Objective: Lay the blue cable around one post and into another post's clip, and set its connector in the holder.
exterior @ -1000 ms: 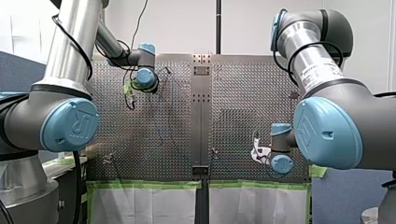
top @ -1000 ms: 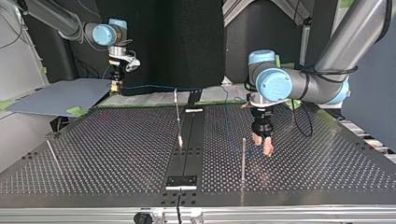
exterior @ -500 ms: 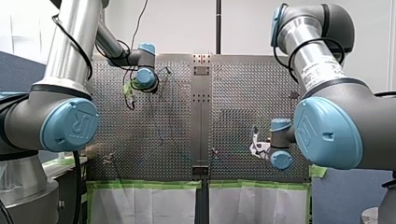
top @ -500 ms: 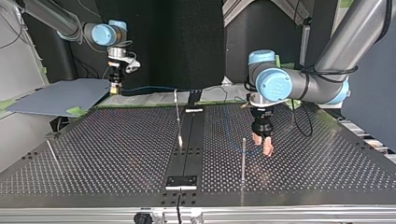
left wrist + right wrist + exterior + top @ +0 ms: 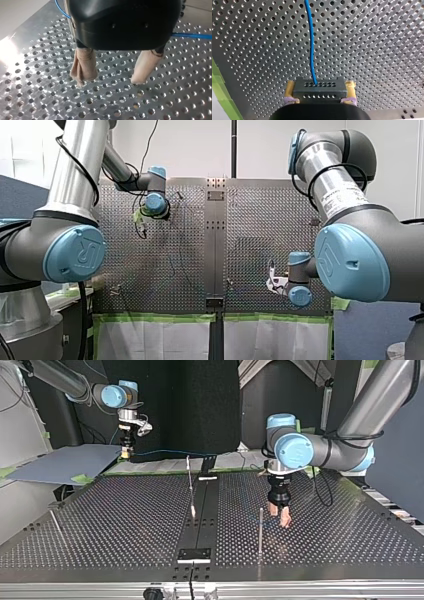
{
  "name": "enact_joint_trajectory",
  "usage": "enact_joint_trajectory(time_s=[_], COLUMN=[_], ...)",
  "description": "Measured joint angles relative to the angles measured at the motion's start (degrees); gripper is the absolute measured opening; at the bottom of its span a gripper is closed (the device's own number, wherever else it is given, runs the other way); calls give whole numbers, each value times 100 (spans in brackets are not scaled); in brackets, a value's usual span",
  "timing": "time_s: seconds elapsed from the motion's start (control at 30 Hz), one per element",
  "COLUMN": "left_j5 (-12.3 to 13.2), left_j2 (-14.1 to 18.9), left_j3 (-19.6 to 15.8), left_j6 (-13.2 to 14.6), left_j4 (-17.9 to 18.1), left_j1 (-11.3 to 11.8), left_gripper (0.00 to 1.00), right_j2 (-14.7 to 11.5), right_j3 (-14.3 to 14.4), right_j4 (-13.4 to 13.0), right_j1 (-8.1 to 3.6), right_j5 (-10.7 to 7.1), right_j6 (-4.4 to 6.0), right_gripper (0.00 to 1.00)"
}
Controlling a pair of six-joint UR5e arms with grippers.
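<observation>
My right gripper (image 5: 125,452), at the top view's upper left, was closed on the black connector (image 5: 319,91), and the blue cable (image 5: 311,45) was led ahead of it over the perforated table (image 5: 374,37). My left gripper (image 5: 110,78), right of centre, was held open.

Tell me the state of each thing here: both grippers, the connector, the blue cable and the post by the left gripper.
left gripper: open, empty, pads down close to the table.
right gripper: shut on the connector.
connector: held above the table.
blue cable: joined to the connector, leading away over the table.
post: upright, beside the left gripper, not touching it.
</observation>
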Motion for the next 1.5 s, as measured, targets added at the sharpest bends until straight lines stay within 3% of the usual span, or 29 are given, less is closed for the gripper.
enact_joint_trajectory(time_s=[0.43,0.87,1.3,1.5], left_j5=[676,344,310,324], left_j2=[6,72,139,301], left_j3=[-24,-25,-56,-301], left_j6=[-765,-1477,-2212,-2531], left_j4=[135,-122,-215,-13], left_j1=[136,141,139,176], left_gripper=[100,100,100,100], right_j2=[3,5,6,6], right_j3=[-1,0,0,0], right_j4=[5,9,11,5], right_j1=[0,1,7,8], right_j5=[0,0,0,0], right_j6=[55,67,67,68], right_gripper=[0,0,0,0])
